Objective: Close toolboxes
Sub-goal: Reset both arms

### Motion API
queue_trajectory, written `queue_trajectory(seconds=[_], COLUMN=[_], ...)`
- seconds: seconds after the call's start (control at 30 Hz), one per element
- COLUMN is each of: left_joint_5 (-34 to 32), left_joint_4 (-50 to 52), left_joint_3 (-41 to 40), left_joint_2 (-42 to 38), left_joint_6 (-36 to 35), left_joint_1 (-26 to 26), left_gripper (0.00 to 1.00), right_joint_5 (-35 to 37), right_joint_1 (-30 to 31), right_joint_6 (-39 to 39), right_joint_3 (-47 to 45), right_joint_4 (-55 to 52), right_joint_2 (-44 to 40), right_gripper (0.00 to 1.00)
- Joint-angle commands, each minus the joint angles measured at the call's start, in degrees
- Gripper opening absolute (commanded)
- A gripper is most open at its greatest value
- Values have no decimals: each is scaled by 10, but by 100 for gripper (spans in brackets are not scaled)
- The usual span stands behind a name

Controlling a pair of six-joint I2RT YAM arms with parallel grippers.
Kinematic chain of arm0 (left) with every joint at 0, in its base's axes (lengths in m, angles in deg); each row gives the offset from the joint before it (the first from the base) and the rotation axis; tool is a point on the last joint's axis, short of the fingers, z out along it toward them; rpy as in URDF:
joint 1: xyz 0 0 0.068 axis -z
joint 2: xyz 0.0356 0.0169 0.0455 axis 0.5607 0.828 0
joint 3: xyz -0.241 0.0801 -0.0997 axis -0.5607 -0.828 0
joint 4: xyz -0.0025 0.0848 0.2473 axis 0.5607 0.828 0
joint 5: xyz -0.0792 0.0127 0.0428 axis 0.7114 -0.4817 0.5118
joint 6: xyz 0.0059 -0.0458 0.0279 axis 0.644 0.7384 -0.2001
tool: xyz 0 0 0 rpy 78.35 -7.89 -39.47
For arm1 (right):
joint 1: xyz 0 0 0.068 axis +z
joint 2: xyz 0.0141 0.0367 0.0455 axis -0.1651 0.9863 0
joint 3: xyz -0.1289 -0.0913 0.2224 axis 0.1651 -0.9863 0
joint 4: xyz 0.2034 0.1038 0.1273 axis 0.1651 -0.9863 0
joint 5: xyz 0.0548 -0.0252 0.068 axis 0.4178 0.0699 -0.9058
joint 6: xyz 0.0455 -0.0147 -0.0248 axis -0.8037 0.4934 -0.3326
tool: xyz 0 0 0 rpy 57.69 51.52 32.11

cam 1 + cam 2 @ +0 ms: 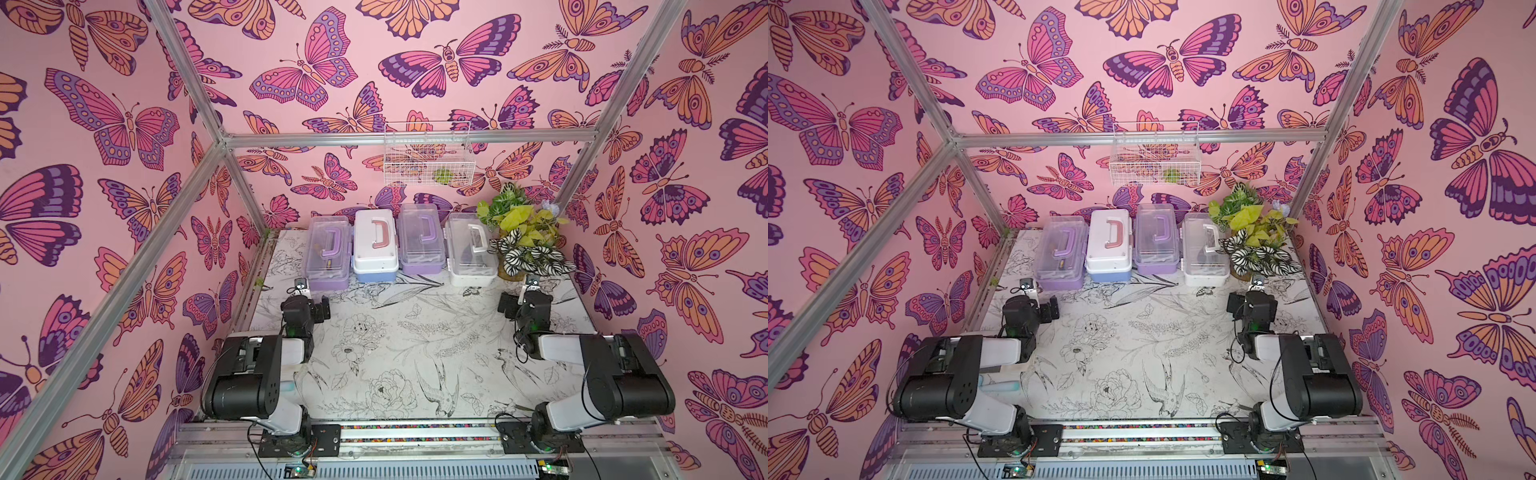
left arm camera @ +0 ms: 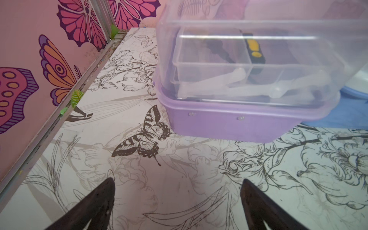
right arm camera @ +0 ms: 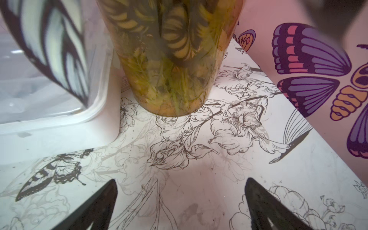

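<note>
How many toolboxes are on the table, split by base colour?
lilac toolboxes: 2
blue toolbox: 1
white toolbox: 1
Total: 4

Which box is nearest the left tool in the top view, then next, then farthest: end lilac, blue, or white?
1. The end lilac box, just ahead of the left tool.
2. The blue box, second in the row.
3. The white box, far end, beside the plant.
</note>
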Motion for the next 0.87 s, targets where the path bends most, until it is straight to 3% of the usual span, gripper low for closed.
queue_trajectory(seconds=[0.0, 0.83], left_joint_5=[9, 9], left_joint_4=[-37, -48], left_joint_3=[-5, -8], left_joint_2=[-1, 2], left_joint_6=[-6, -6], left_joint_1=[2, 2], left_gripper=[98, 98], right_joint_5=[-11, -11], right_joint_1=[-1, 1], right_joint_6=[-5, -2], right_joint_3=[-3, -4], right_joint_4=[42, 47], right_joint_2=[-5, -2], right_gripper=[99, 99])
